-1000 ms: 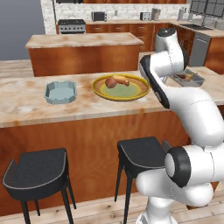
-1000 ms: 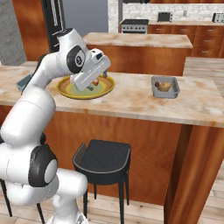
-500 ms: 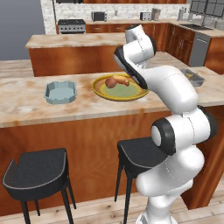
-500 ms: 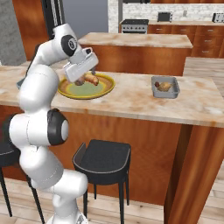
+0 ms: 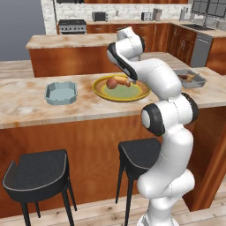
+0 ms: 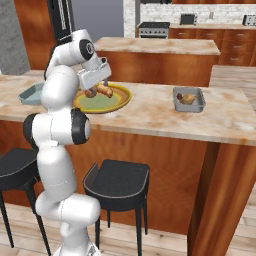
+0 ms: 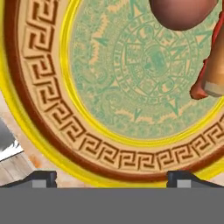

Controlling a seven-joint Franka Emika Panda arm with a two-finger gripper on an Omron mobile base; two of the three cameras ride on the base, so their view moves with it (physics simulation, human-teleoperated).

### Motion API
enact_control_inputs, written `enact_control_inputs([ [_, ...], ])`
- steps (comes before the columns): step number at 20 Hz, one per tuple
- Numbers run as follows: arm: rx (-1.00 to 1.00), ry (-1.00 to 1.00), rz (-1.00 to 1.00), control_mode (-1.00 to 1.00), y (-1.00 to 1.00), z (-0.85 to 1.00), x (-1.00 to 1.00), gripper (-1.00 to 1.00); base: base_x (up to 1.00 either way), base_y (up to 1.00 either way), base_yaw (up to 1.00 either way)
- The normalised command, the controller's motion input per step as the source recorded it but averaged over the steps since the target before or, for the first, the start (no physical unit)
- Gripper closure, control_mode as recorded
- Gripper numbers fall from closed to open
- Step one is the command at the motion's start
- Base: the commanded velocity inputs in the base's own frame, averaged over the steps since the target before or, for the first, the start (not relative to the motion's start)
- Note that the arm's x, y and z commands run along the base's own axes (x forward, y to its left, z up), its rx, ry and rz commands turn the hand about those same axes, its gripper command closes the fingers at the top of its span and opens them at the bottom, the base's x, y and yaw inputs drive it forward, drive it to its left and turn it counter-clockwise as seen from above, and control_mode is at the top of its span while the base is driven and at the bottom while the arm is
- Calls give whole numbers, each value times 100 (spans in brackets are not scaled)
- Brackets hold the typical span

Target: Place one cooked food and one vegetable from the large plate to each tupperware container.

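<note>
The large plate (image 5: 127, 92) with its yellow rim and olive-green centre lies mid-counter, also in the right base view (image 6: 111, 102). On it sit a reddish-brown round piece (image 7: 181, 13) and a tan-and-red piece (image 7: 213, 65). My gripper (image 7: 112, 179) hovers low over the plate's near rim, open, with nothing between its fingertips (image 7: 41, 178). The base views show the hand (image 5: 131, 79) above the food (image 6: 96, 87). The pale blue-grey container (image 5: 61, 92) stands left of the plate, nothing visible in it. The dark grey container (image 5: 190, 79) at the right holds some brownish food (image 6: 187, 97).
The counter's front edge (image 5: 66, 121) runs just below the plate. Two dark stools (image 5: 37, 170) stand under the counter. A second counter (image 5: 66, 42) and a stove (image 5: 73, 25) lie behind. A grey-white corner (image 7: 8, 144) shows beside the plate rim.
The arm has swung left from the space between the plate and the dark grey container to above the plate. Plate, containers and food have stayed put.
</note>
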Motion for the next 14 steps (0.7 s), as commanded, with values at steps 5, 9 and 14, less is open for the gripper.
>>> enact_control_inputs([
  [5, 6, 0, 13, -100, 0, -50, 66, -100, 0, 0, 0],
  [9, 6, -7, 3, -100, 1, -32, 50, -100, 0, 0, 0],
  [14, 4, -23, -5, -100, 15, -7, 44, -100, 0, 0, 0],
])
